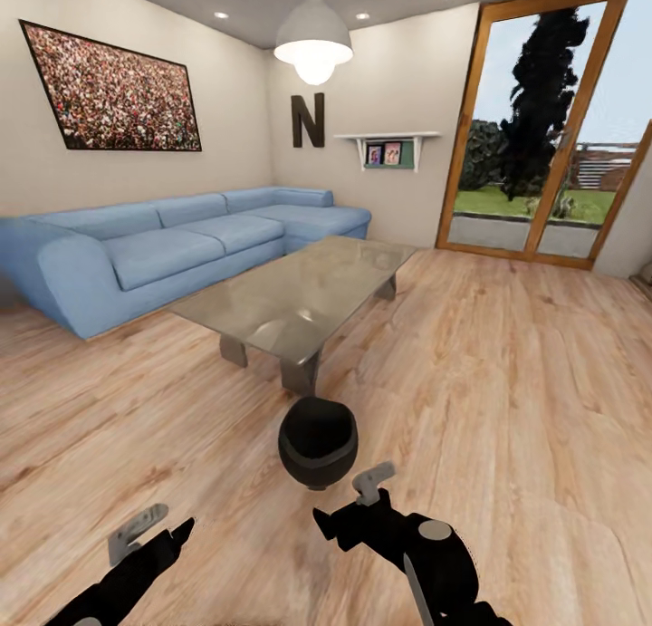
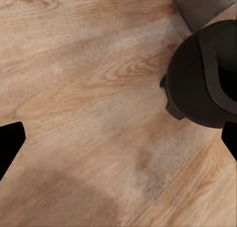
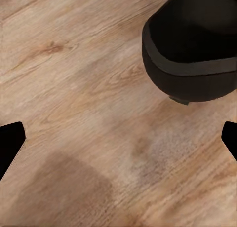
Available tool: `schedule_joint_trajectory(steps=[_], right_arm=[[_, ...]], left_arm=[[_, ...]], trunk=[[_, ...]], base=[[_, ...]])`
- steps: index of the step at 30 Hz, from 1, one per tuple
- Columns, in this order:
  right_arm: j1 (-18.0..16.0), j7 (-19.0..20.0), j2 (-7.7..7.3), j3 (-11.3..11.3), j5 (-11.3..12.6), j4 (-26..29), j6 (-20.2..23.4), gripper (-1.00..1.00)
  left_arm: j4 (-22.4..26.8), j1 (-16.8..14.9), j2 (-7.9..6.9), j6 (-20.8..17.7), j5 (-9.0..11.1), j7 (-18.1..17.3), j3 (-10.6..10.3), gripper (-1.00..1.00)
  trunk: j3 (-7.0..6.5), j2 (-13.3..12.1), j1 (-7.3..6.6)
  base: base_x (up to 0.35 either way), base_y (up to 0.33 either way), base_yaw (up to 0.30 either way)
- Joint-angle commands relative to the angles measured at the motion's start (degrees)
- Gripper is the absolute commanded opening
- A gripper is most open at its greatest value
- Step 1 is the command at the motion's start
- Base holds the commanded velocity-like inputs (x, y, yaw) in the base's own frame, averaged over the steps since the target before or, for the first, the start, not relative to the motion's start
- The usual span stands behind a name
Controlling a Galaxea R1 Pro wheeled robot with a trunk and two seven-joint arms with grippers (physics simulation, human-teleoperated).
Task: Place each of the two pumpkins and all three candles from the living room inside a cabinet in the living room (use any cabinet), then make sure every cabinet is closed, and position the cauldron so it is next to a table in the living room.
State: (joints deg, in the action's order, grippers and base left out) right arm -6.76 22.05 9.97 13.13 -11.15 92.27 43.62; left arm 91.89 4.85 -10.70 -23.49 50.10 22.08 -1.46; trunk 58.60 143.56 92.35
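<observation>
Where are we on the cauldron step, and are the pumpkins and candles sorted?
The cauldron sits on the wood floor, close to the glass table, so that step looks done. Both hands, left hand and right hand, are open and hold nothing. Pumpkins, candles and cabinet can't be judged from here.

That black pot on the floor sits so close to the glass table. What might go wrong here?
1. The cauldron stands on the wood floor right by a leg of the glass table; a push forward might knock it into that leg.
2. It is round-bellied, so a nudge from the right gripper could tip or roll it.
3. Both arms hang low; the left gripper, with fingers spread, might scrape the floor.
</observation>
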Motion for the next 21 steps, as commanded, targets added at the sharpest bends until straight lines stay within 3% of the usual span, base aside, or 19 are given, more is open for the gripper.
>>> schedule_joint_trajectory(steps=[1, 10, 14, 21], right_arm=[[-0.02, 0.46, 0.02, 0.34, -0.65, 0.15, 0.22, 1.00], [-0.01, 0.45, 0.02, 1.91, -0.79, 0.23, 0.31, 1.00], [0.12, 0.45, 0.02, 4.01, -1.20, 0.20, 0.32, 1.00], [0.11, 0.45, 0.02, 4.22, -1.28, 0.19, 0.29, 1.00]], left_arm=[[0.14, 0.04, -0.04, 0.39, 0.32, 0.62, -0.35, 1.00], [0.02, 0.13, 0.04, 1.02, -0.67, 0.94, -2.28, 1.00], [-0.15, 0.15, 0.06, 1.12, -0.70, 0.93, -2.62, 1.00], [-0.35, 0.16, 0.14, 1.24, -0.77, 0.95, -2.67, 1.00]], trunk=[[0.07, 0.02, -0.01], [0.25, 0.02, -0.01], [0.34, 0.02, -0.01], [0.49, 0.02, -0.01]], base=[[0.003, 0.005, 0.297], [0.001, 0.002, 0.297], [0.000, 0.000, 0.297], [0.000, 0.000, 0.297]])
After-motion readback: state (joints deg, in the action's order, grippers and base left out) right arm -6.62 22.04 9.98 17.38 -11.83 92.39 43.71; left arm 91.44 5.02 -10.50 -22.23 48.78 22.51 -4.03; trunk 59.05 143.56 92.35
